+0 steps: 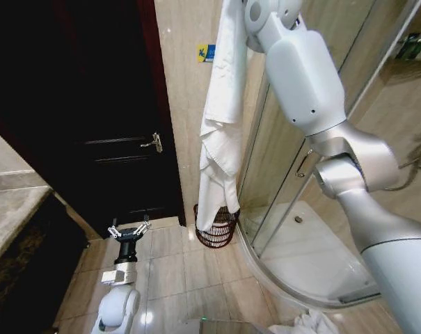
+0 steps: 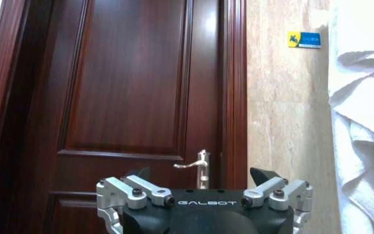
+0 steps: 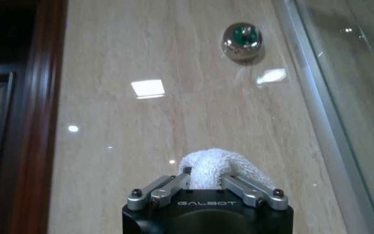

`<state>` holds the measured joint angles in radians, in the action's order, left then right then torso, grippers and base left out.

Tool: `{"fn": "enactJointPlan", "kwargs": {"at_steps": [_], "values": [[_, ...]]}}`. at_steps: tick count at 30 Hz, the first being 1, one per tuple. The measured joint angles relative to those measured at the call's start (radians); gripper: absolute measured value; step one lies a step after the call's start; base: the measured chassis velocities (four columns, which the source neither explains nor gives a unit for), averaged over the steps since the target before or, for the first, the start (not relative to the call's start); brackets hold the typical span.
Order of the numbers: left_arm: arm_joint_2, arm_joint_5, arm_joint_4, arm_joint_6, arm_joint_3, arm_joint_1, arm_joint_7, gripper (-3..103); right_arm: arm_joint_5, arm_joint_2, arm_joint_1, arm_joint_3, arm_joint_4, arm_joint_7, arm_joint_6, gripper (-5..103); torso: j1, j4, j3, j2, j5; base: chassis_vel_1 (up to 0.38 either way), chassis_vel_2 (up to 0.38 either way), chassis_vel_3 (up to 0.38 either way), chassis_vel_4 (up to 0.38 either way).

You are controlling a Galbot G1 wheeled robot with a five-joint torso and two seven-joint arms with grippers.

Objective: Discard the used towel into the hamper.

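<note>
Hanging white towel [image 1: 220, 118] pinched in right tool [image 3: 206, 183], hamper [image 1: 216, 226] below by shower glass [image 1: 294, 139], left tool [image 1: 129, 229] released near door [image 1: 92, 104].

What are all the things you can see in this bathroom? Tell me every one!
Long white cloth towel: one, white, hanging above the hamper, top pinched by the right gripper.
Round dark reddish-brown wire hamper: one, on the floor by the wall.
Dark wooden door: one, reddish-brown, silver handle.
Blue wall sticker: one, on the beige wall.
Glass shower enclosure: one, right side.
Round metal wall hook: one, silver.
Right gripper: raised, jaws shut on towel.
Left gripper: low, jaws open.
</note>
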<state>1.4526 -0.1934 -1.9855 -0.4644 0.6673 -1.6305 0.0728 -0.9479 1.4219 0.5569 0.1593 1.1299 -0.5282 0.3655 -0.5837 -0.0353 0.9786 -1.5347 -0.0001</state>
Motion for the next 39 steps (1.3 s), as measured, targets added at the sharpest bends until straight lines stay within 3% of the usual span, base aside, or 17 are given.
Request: {"fn": "enactJointPlan", "kwargs": {"at_steps": [14,21,39], "values": [[0.001,0.001,0.007,-0.004,-0.012,-0.001,-0.003,100,0.063,-0.032,-0.026,0.009,-0.026,0.037,-0.021,3,0.000,0.0002,0.000,0.000,0.0001,-0.038,0.039,0.029,-0.034],[0.002,0.004,-0.002,-0.007,-0.023,-0.014,0.001,100,0.039,-0.104,-0.152,0.075,0.055,0.032,-0.030,3,0.000,0.0002,0.000,0.000,0.0003,0.000,0.000,0.000,0.000],[0.016,0.006,0.003,-0.031,-0.016,-0.033,0.006,100,0.053,-0.161,-0.365,0.076,0.152,0.010,-0.058,3,0.000,0.0001,0.000,0.000,0.0001,0.000,0.000,0.000,0.000]]}}
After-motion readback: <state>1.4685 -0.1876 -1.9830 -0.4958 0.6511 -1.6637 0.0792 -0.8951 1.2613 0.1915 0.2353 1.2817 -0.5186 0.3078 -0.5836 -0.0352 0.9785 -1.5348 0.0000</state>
